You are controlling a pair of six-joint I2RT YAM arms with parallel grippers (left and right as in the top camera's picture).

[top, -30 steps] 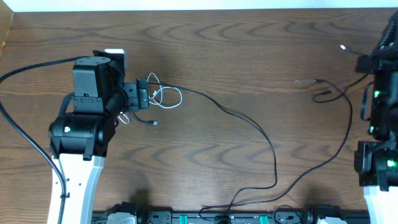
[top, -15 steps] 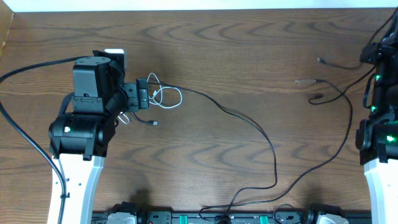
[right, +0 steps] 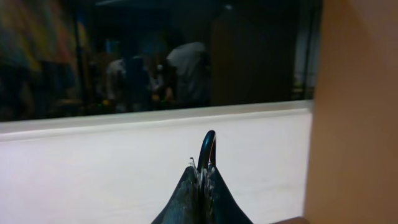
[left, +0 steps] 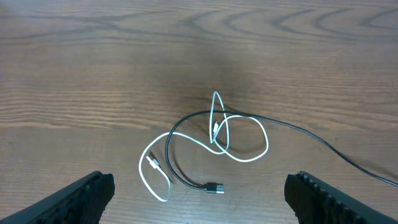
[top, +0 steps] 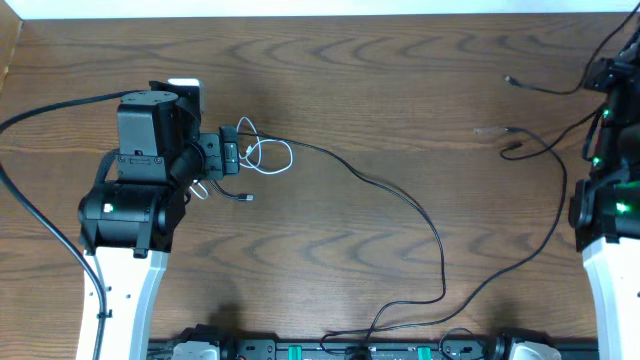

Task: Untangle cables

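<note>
Over on the left, the left gripper [top: 232, 155] hangs well above the table [top: 400, 90], its fingers [left: 87, 194] spread wide and holding nothing. The white cable [left: 141, 171] lies on the wood below them, curled into a few small loops. None of it touches either finger.

The black cable [top: 440, 250] is threaded through those loops. It crosses the white one near the middle of the tangle and curves back toward the gripper. It ends in a small plug [left: 214, 187] that lies flat on the table, well below the open fingers. From the tangle the black cable trails off to the right across the table, sweeps down toward the near edge and climbs again toward the right arm.

The right gripper [right: 200, 186] is raised at the far right edge, its camera looking out across the room. Its fingers are pressed together, pinching a small bend of black cable that sticks up from between the tips. Near that arm the black strands overlap, and from above I cannot tell which one leads up into the grip.
</note>
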